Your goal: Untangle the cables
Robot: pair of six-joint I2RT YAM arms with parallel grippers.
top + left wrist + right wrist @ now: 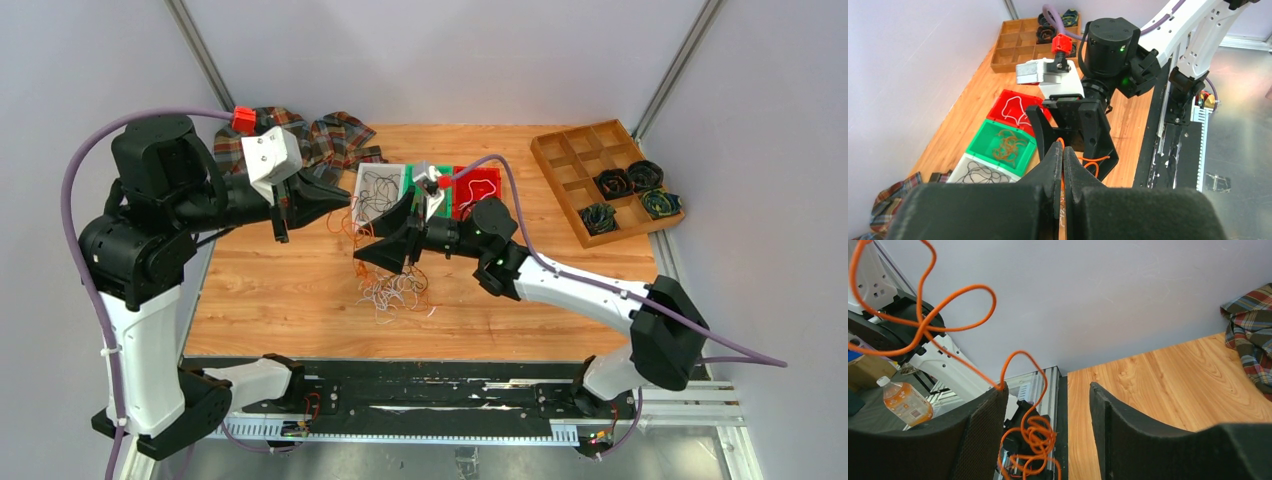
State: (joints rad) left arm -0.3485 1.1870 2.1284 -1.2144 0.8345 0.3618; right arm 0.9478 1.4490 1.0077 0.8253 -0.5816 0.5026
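The cables (395, 290), light, limp and easily snagged, are bunched near the middle of the table (260, 290). An orange strand (923, 327) is clamped by the left gripper (1063, 162) and draped over the right gripper (1048, 395), whose fingers are spread. A single free loop is best pinched.

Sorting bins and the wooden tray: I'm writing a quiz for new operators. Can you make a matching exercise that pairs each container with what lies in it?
Containers
1. red bin
2. green bin
3. white bin
4. wooden tray

Contents
a. black cables
b. dark wound coils
c. white cable
d. orange-brown cables

Pairs: 1-c, 2-d, 3-a, 4-b
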